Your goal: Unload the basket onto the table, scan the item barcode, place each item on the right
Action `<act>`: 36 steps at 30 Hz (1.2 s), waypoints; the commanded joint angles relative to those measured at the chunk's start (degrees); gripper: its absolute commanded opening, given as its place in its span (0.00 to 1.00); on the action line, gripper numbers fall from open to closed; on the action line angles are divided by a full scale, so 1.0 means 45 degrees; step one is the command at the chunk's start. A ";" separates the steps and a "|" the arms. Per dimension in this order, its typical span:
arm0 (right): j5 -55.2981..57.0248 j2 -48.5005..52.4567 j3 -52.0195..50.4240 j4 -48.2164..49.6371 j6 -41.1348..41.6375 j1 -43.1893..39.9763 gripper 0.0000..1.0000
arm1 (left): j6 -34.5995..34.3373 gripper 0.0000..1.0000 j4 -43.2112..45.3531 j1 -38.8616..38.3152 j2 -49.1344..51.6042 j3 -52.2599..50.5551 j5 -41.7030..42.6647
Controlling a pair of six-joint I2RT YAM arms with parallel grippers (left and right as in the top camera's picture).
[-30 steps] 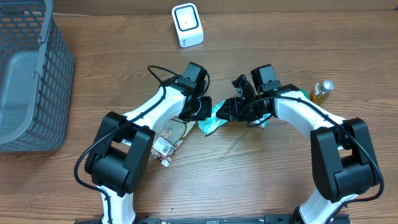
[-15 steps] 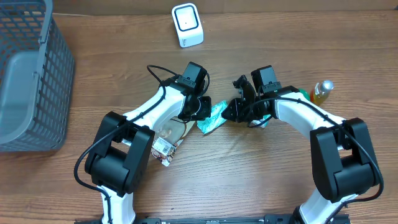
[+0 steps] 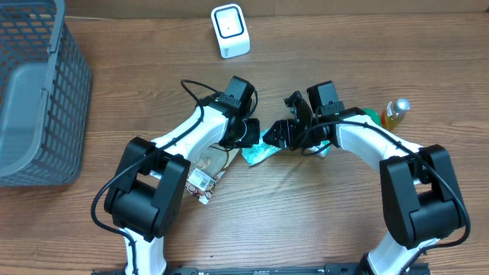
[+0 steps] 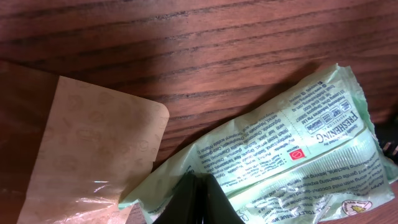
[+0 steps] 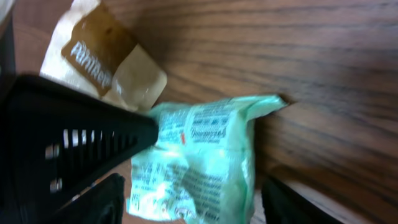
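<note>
1. Overhead view.
   - The left gripper [image 3: 250,136] and the right gripper [image 3: 276,137] face each other over a wood-grain table [image 3: 306,221].
   - The green wipes packet [image 3: 258,151] lies between them. Its long axis runs diagonally, with the near end by the left gripper and the far end toward the right gripper.
   - A white barcode scanner [image 3: 230,30] stands well beyond the left gripper, at the far edge.
   - A grey mesh basket [image 3: 46,114] sits well out to the left gripper's outer side.
   - A small bottle [image 3: 396,113] stands behind the right gripper, beside its arm.
   - A brown snack packet [image 3: 208,162] lies just beside the left gripper, on the near side.
2. Left wrist view.
   - The left gripper's black fingers meet, clamped on the wipes packet's near edge.
   - The packet extends away up and to the right, printed panel facing the camera and crimped end farthest from the fingers.
   - The brown snack packet lies to the left of the fingers, its corner next to the wipes packet.
3. Right wrist view.
   - The right gripper's fingers stand well apart, with nothing pinched.
   - The wipes packet lies between them, closer to the left finger.
   - Its crimped end points up and to the right, and the print is blurred.
   - The snack packet lies beyond the left finger.
</note>
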 commanded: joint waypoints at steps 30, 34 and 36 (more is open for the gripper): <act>0.0719 -0.0185 -0.0126 -0.0068 0.0845 0.0053 0.04 | -0.0019 0.20 -0.0758 0.0763 0.0471 0.1462 0.1603; 0.0724 -0.0185 -0.0126 -0.0107 0.0821 0.0053 0.04 | 0.0704 0.20 -0.2239 0.1224 0.0471 0.2618 0.1603; 0.0729 -0.0185 -0.0126 -0.0112 0.0801 0.0053 0.04 | 0.1433 0.20 -0.2958 0.1321 0.0471 0.2895 0.1593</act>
